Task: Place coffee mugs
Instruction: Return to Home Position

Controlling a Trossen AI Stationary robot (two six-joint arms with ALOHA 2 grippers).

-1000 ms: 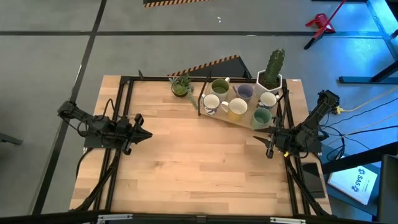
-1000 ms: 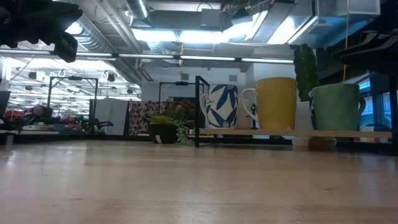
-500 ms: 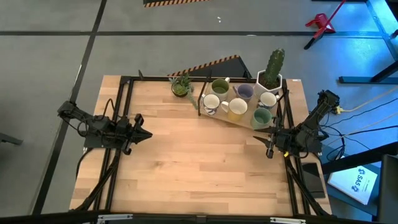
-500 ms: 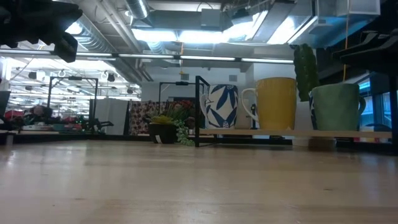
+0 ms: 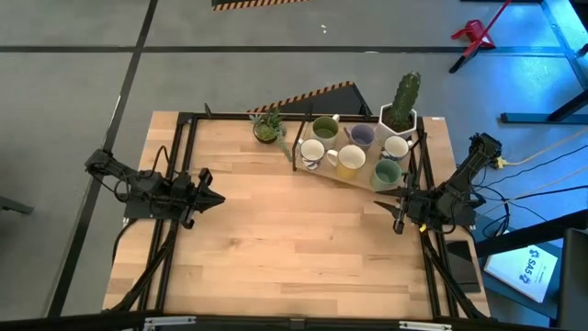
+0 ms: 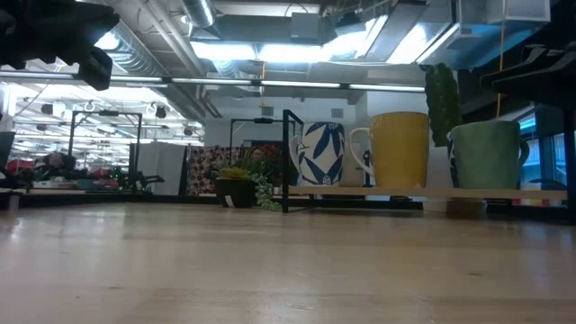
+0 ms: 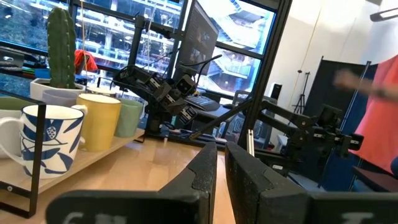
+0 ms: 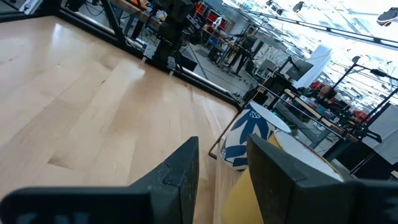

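Six mugs stand upright on a low wooden shelf at the table's far right: olive green, lavender-blue, white, white with a blue pattern, cream-yellow and teal. The low view shows the patterned mug, the yellow mug and the teal mug. My left gripper hovers over the table's left part, shut and holding nothing. My right gripper hangs just in front of the shelf, open and holding nothing.
A white pot with a cactus stands at the far right corner behind the mugs. A small leafy potted plant sits left of the shelf. Black frame bars run along the table's left, far and right sides. Bare wood fills the middle.
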